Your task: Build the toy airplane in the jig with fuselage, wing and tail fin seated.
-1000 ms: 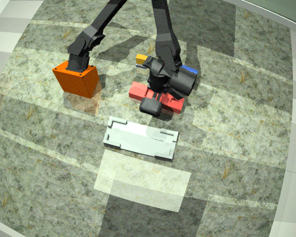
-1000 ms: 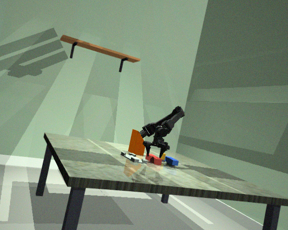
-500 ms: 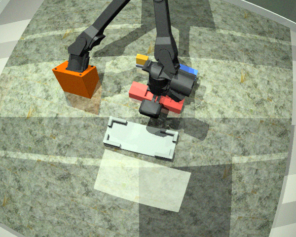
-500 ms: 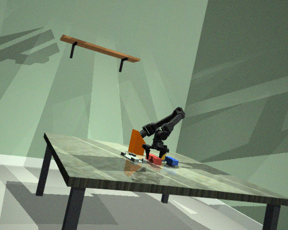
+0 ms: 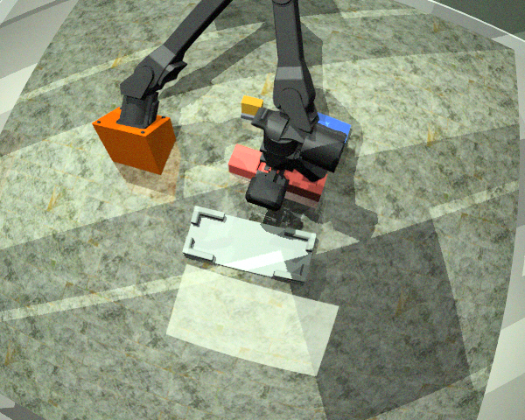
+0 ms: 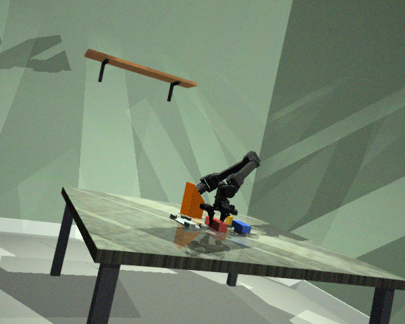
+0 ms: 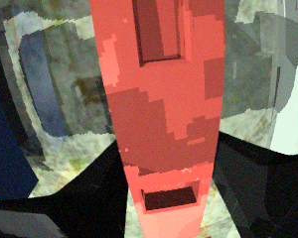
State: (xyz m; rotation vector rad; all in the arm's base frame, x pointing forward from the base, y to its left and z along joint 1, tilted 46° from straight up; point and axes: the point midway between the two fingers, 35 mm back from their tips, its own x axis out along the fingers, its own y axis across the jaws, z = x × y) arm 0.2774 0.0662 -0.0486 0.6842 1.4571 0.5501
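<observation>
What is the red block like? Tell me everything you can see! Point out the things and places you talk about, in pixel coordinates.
The red block (image 5: pixel 305 181) (image 6: pixel 218 225) (image 7: pixel 164 111) is long and straight-sided, maybe smooth plastic. Two four-sided holes are sunk into its top, one bigger than the other. It lies flat on the table (image 5: pixel 389 325) (image 6: pixel 125 237) (image 7: pixel 76 171), beside the pale cradle (image 5: pixel 249 244) (image 6: pixel 185 222) (image 7: pixel 293 114), not in it. The black gripper (image 5: pixel 271 173) (image 6: pixel 218 221) (image 7: pixel 161 135) looks closed on its two long sides, and the arm hides part of it from above.
</observation>
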